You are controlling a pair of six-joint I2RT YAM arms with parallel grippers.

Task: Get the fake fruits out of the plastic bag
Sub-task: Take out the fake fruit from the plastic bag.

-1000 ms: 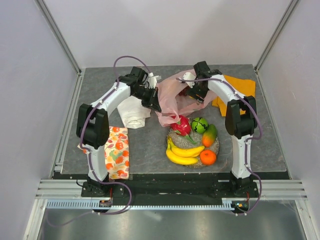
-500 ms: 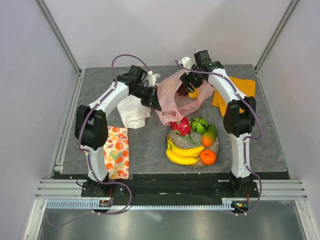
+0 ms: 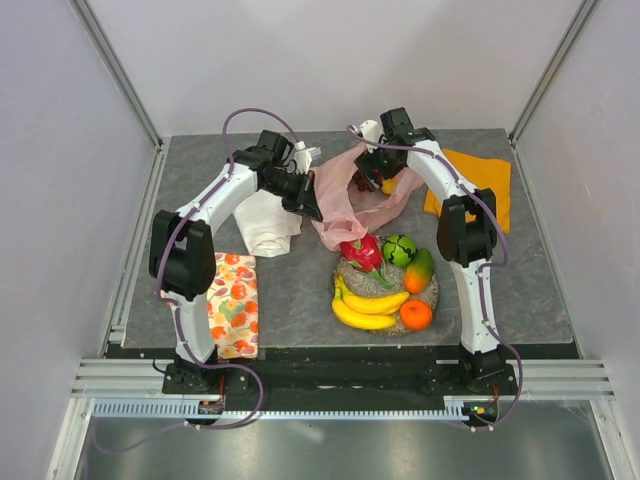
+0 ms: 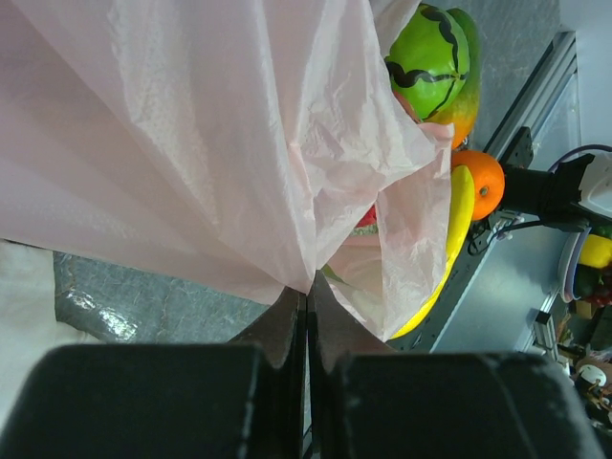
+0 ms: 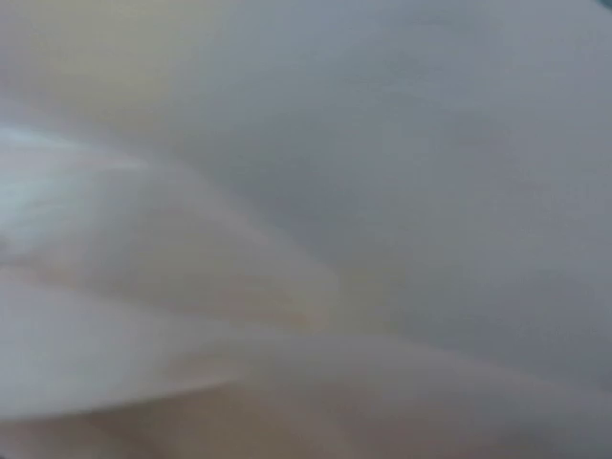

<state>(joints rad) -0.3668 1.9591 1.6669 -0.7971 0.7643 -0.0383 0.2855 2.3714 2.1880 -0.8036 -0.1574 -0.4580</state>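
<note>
Left gripper [image 4: 306,298], jaws pressed together on a fold of the thin translucent pink plastic bag [image 3: 345,208], holds the film lifted off the grey table [image 3: 290,290]. In the left wrist view the sheet fans out from that pinch. To its right, at the bag's far edge, a dark purple grape cluster [image 3: 358,182] and a small glossy yellow fruit [image 3: 389,186] show, judged to lie in the bag's mouth. Right gripper [image 3: 374,174] hovers just beside both. The width of its jaws cannot be told: blurred pale film fills its wrist view, and the overhead view hides the fingers. Nearer the arm bases, a round glittery silver dish [image 3: 433,293] carries a pink dragon fruit [image 3: 363,252], a green round fruit [image 3: 399,249], a red-green mango [image 3: 419,270], a yellow banana bunch [image 3: 368,305] and an orange [image 3: 416,314], so most of the task appears done. At far right, a flat orange cloth [image 3: 482,175] lies apart from the work.

Step in hand, as judged: taking one of the last fruits from the mouth.
- The left pinch should be high and taut, so the opening does not collapse.
- The right jaws should enter spread wider than the fruit.
- They should close on its body alone, with no film trapped.
- They should withdraw along the line of the mouth.

Glossy skin may slip, and thin film may snag.
</note>
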